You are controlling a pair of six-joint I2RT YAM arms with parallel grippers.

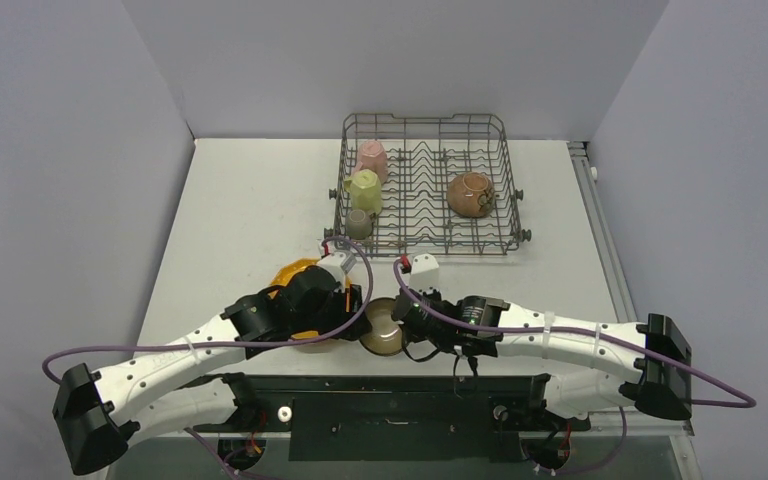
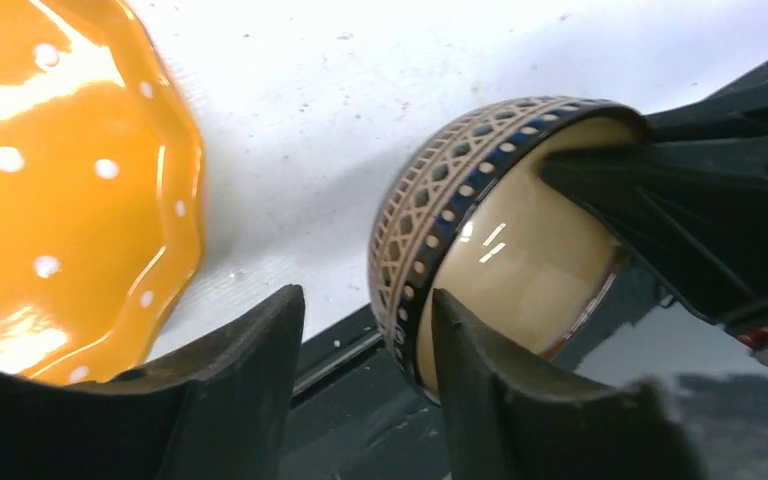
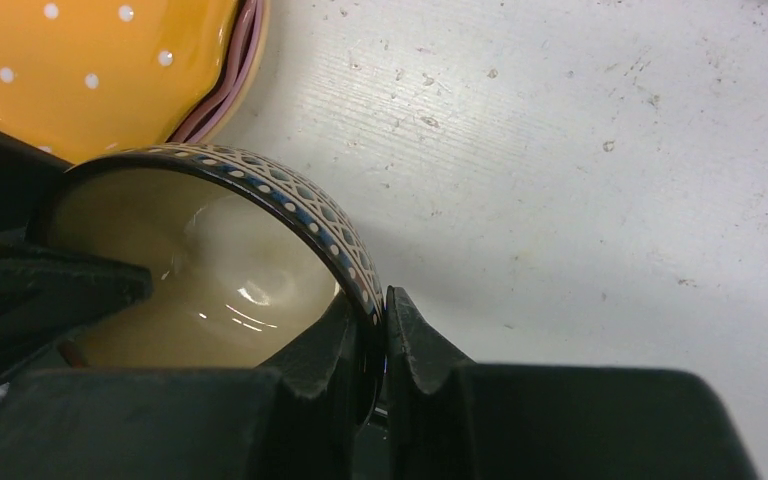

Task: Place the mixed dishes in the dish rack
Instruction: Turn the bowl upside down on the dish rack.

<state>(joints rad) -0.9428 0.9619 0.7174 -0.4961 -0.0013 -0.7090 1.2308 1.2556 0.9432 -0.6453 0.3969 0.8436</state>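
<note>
A brown bowl with a tan inside (image 1: 382, 330) is held up off the table, open side up, over the table's near edge. My right gripper (image 3: 380, 303) is shut on its patterned rim (image 3: 290, 195). My left gripper (image 2: 365, 298) is open and straddles the opposite rim (image 2: 410, 240), one finger inside the bowl. The orange white-dotted plate (image 1: 295, 275) lies under my left arm, stacked on the pink plate (image 3: 232, 85). The dish rack (image 1: 505, 190) at the far middle holds the pink mug (image 1: 371, 157), the pale yellow mug (image 1: 364, 190), the grey-olive cup (image 1: 359, 223) and the other brown bowl (image 1: 471, 194).
Both wrists (image 1: 460, 318) crowd the near middle of the table, just above the dark mounting plate (image 1: 400, 405). Purple cables loop over both arms. Grey walls close in the left, right and far sides.
</note>
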